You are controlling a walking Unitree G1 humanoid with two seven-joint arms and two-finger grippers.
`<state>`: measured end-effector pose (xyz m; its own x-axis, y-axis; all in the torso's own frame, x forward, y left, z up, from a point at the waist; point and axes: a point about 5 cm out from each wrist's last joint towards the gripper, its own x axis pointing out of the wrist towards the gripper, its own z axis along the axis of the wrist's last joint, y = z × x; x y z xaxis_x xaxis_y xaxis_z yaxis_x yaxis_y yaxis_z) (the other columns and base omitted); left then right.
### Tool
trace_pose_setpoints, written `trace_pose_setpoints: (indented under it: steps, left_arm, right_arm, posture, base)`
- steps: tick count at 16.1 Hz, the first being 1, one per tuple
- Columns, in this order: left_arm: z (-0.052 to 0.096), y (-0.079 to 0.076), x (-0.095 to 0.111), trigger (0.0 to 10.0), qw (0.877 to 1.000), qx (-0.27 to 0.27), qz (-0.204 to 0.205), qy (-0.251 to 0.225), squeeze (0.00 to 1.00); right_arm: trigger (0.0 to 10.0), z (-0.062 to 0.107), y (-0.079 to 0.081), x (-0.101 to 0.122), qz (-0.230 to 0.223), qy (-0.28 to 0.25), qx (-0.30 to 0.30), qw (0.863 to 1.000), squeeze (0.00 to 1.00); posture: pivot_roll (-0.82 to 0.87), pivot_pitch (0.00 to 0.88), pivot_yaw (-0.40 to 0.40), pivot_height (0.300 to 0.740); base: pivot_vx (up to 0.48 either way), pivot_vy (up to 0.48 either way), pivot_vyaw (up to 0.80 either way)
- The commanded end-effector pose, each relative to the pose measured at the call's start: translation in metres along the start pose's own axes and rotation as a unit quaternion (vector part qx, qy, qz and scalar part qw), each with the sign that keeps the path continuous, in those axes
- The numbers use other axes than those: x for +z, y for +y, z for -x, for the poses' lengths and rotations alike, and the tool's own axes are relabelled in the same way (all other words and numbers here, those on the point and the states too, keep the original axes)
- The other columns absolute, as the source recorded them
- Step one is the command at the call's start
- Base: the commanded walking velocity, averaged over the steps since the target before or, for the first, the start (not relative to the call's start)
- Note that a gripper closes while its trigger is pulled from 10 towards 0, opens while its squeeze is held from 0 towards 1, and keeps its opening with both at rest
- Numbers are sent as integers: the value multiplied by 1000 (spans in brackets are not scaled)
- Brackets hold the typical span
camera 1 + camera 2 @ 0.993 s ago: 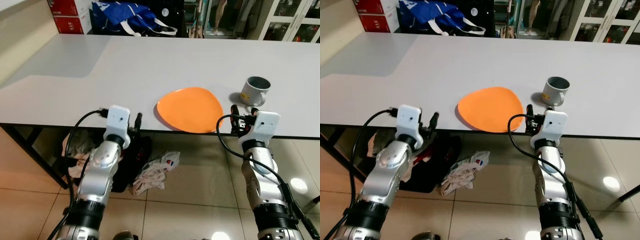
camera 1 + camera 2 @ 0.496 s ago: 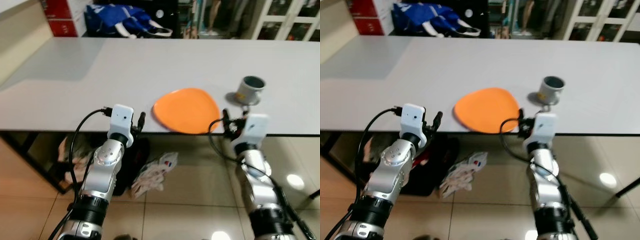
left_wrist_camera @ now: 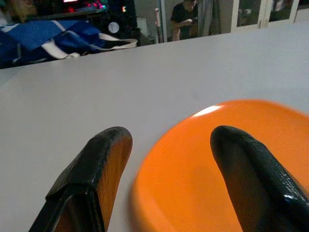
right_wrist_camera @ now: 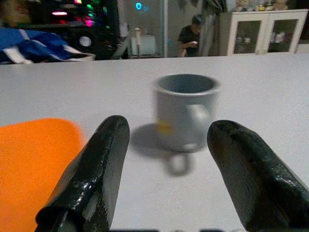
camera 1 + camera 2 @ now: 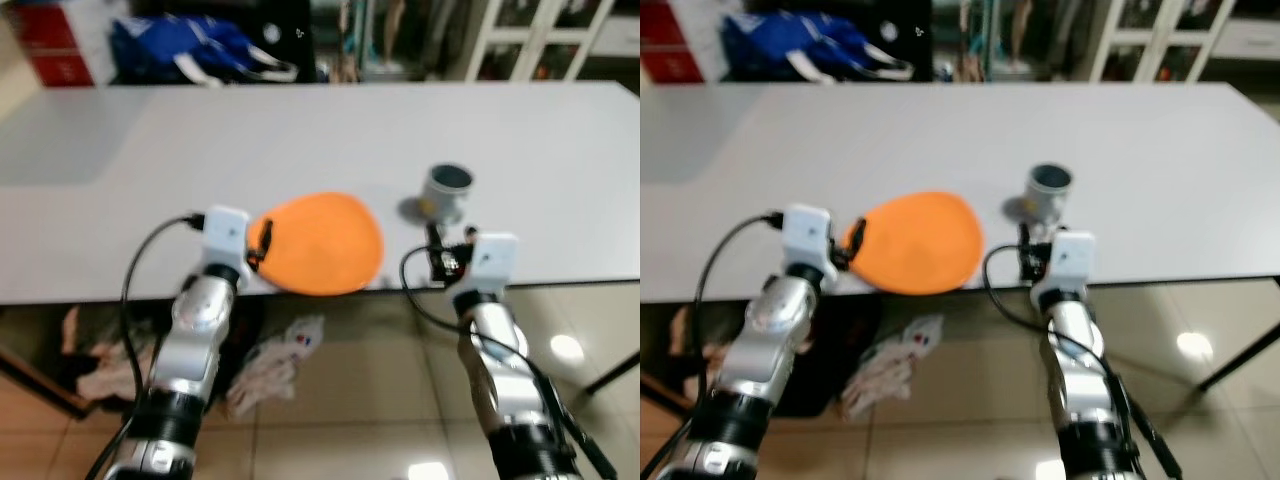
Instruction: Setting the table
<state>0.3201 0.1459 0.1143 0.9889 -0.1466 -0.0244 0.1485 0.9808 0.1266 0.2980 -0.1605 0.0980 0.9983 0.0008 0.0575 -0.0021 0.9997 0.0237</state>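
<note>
The left claw is hovering released at the near edge of the orange plate, its fingers straddling the plate's rim. The right claw is also sitting released, pointing at the grey mug just ahead. Both are lying on the white table, mug beside plate.

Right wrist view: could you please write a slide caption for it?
Open right pincer faces a grey mug on the white table, orange plate alongside.

Head stereo downward; wrists table-level.
</note>
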Motion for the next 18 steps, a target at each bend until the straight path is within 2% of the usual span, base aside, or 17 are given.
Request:
trace_pose_setpoints:
  steps: [1, 2, 4, 5, 6, 8, 11, 13, 16, 18]
  left_arm:
    - [-2, -8, 10, 10000, 1000, -7, 5, -23, 0]
    - [-3, -8, 12, 10000, 1000, -6, 1, -25, 0]
    - [-12, -4, 29, 10000, 999, 6, -21, -36, 0]
    - [-17, -2, 37, 10000, 999, 8, -7, -39, 0]
    - [-19, -1, 39, 10000, 999, 6, -10, -38, 0]
    - [-32, 11, 51, 10000, 999, 27, -9, -20, 0]
    - [-57, 13, 43, 10000, 998, 20, -3, 61, 0]
    - [-66, 15, 45, 10000, 998, 17, -8, 68, 0]
    - [-70, 19, 51, 10000, 999, 21, 10, 48, 0]
    - [-74, 16, 42, 10000, 997, 34, 15, 68, 0]
  right_arm:
    - [10000, 3, -10, -1, 10, 5, -13, 1000, 0]
    - [10000, 3, -9, -1, 10, 6, -11, 1000, 0]
    - [10000, 4, -7, -2, 9, 8, -8, 1000, 0]
    - [10000, 4, -7, -2, 9, 9, -7, 1000, 0]
    - [10000, 4, -7, -2, 9, 9, -7, 1000, 0]
    - [10000, 5, -7, -3, 10, 11, -6, 1000, 0]
    - [10000, 7, -6, -4, 9, 14, -3, 1000, 0]
    - [10000, 9, -5, -4, 11, 15, -1, 1000, 0]
    - [10000, 14, -9, -5, 12, 17, -9, 1000, 0]
    - [10000, 16, -9, -7, 13, 22, -6, 1000, 0]
  posture:
    - [25, 0, 18, 740]
    - [24, 0, 16, 740]
    - [25, 0, 15, 740]
    - [23, 0, 15, 740]
    - [23, 0, 14, 740]
    - [25, 0, 11, 740]
    - [18, 0, 12, 740]
    - [1, 0, 21, 740]
    - [-14, 0, 26, 740]
    - [-14, 0, 21, 740]
  base:
    - [0, 0, 0]
    - [0, 0, 0]
    - [0, 0, 0]
    - [0, 0, 0]
    - [0, 0, 0]
    - [0, 0, 0]
    - [0, 0, 0]
    - [0, 0, 0]
    - [0, 0, 0]
    - [0, 0, 0]
